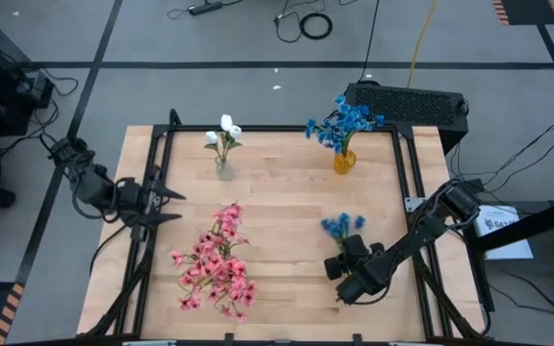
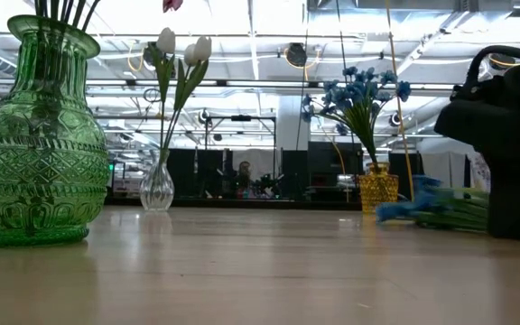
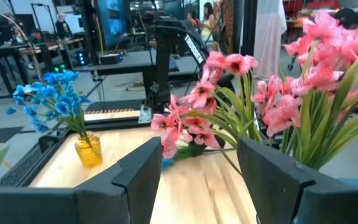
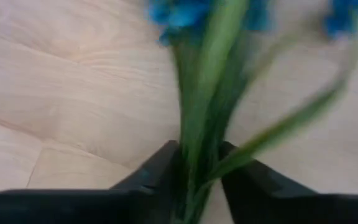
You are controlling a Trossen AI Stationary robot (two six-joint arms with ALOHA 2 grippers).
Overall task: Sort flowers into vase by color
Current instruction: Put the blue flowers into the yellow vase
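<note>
A blue flower sprig (image 1: 341, 227) lies on the table with its blossoms (image 2: 406, 210) resting on the wood. My right gripper (image 1: 340, 256) is at its stem end, closing on the green stems (image 4: 197, 124). My left gripper (image 1: 166, 206) hovers open at the table's left edge, facing the pink flowers (image 1: 216, 272), and holds nothing (image 3: 197, 155). The pink flowers stand in a green glass vase (image 2: 39, 135). Blue flowers (image 1: 344, 123) fill a yellow vase (image 2: 377, 186). White flowers (image 1: 224, 130) stand in a small clear vase (image 2: 158, 187). My right gripper is closing on the blue sprig's green stems (image 4: 193, 163) between its two fingers, near the end away from the blossoms. The fingers (image 4: 157, 165) come low from the table's near right side and lie along the stems. The sprig lies on the table, blossoms pointing toward the far edge.
A black frame (image 1: 407, 163) runs along the table's left, right and far edges. Bare wood (image 1: 287, 202) lies between the vases in the middle of the table. A dark box (image 1: 407, 101) sits beyond the far right corner.
</note>
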